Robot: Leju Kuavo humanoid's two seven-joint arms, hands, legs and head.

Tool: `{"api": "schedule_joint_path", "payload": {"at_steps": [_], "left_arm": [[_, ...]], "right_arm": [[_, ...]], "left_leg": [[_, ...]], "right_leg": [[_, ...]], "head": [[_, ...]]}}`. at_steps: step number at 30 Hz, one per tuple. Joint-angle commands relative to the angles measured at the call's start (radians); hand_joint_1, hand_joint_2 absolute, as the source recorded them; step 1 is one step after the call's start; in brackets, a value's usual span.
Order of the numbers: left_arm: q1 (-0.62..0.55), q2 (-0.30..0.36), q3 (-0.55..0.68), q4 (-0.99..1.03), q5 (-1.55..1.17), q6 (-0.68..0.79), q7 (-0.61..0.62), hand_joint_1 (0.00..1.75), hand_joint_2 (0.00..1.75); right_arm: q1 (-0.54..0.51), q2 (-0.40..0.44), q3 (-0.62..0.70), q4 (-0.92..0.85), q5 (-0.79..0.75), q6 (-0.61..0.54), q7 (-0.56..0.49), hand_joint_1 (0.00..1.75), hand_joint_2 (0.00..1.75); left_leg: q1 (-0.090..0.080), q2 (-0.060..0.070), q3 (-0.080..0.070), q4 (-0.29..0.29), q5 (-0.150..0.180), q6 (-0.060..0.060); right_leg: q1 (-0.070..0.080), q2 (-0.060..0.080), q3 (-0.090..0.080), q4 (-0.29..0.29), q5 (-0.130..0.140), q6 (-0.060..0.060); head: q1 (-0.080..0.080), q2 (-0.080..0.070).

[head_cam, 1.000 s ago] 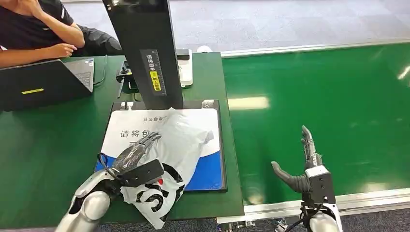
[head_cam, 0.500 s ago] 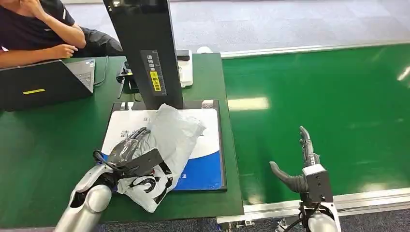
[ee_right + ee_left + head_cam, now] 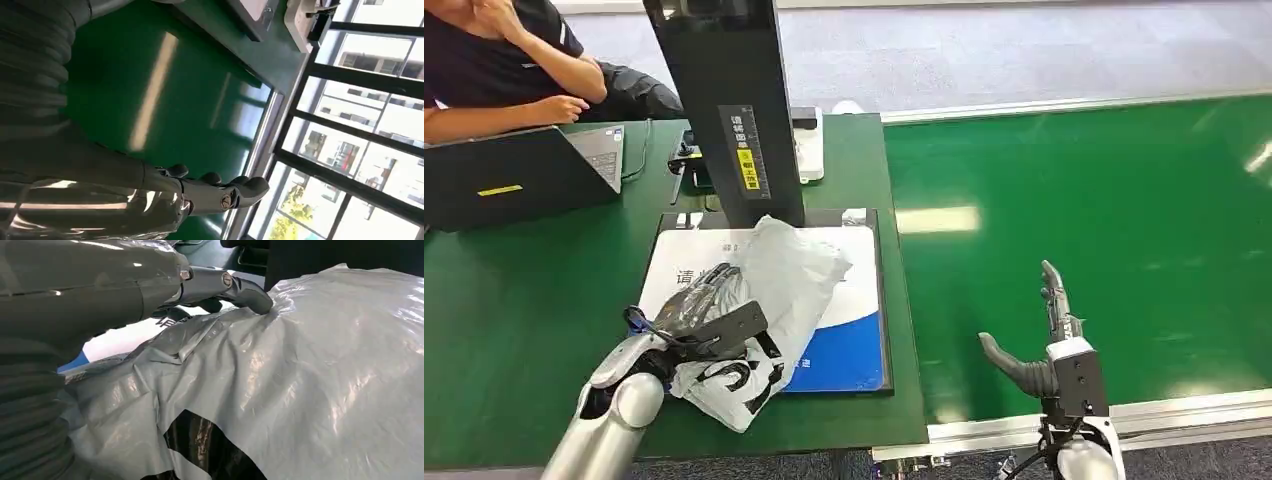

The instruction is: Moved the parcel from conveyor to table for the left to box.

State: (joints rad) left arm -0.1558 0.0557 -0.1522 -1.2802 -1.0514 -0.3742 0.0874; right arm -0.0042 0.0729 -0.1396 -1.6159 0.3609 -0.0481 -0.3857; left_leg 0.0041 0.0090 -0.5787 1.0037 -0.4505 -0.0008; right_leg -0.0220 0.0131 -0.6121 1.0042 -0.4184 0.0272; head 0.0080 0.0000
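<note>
Touching the white parcel [image 3: 764, 300] with left hand [image 3: 699, 310], thumb pressed into the plastic, atop the white-and-blue mat [image 3: 849, 340] on the green table [image 3: 524, 300]. Right hand [image 3: 1039, 340] hovering above the green conveyor [image 3: 1104, 200], fingers apart, holding nothing. Beyond: black post [image 3: 724, 100], laptop [image 3: 514, 175], seated person [image 3: 504, 60], grey floor.

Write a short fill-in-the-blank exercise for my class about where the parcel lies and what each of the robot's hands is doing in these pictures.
1. The grey parcel lies partly on the white and ____ mat.
2. The ____ hand rests on the parcel.
3. The right hand hovers open over the green ____.
4. A person sits behind an open ____.

Missing words: blue; left; conveyor; laptop
</note>
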Motion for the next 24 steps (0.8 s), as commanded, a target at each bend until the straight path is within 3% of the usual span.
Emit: {"api": "schedule_joint_path", "payload": {"at_steps": [1, 2, 24], "left_arm": [[0.013, 0.001, -0.029, 0.153, -0.002, -0.049, -0.017, 1.01, 1.75], [0.008, -0.005, -0.027, 0.167, -0.002, -0.044, -0.019, 1.75, 1.75], [0.011, -0.010, -0.024, 0.156, 0.000, -0.037, -0.026, 1.75, 1.75]], "right_arm": [[-0.028, 0.015, 0.016, 0.057, -0.001, -0.003, 0.005, 0.00, 1.75], [-0.022, 0.011, 0.018, 0.056, 0.000, -0.007, 0.008, 0.00, 1.75], [-0.011, 0.012, 0.021, 0.041, 0.000, -0.013, 0.012, 0.00, 1.75]], "left_leg": [[0.000, 0.002, 0.003, -0.003, 0.002, -0.001], [-0.001, 0.001, 0.004, -0.002, 0.001, 0.000], [0.000, 0.001, 0.008, -0.002, -0.001, -0.001]], "right_leg": [[0.000, 0.001, 0.001, -0.002, 0.002, -0.002], [0.000, 0.001, 0.003, -0.001, 0.001, -0.001], [0.000, 0.001, 0.005, -0.001, -0.001, -0.002]], "head": [[0.000, 0.000], [0.000, 0.000], [0.000, 0.000]]}}
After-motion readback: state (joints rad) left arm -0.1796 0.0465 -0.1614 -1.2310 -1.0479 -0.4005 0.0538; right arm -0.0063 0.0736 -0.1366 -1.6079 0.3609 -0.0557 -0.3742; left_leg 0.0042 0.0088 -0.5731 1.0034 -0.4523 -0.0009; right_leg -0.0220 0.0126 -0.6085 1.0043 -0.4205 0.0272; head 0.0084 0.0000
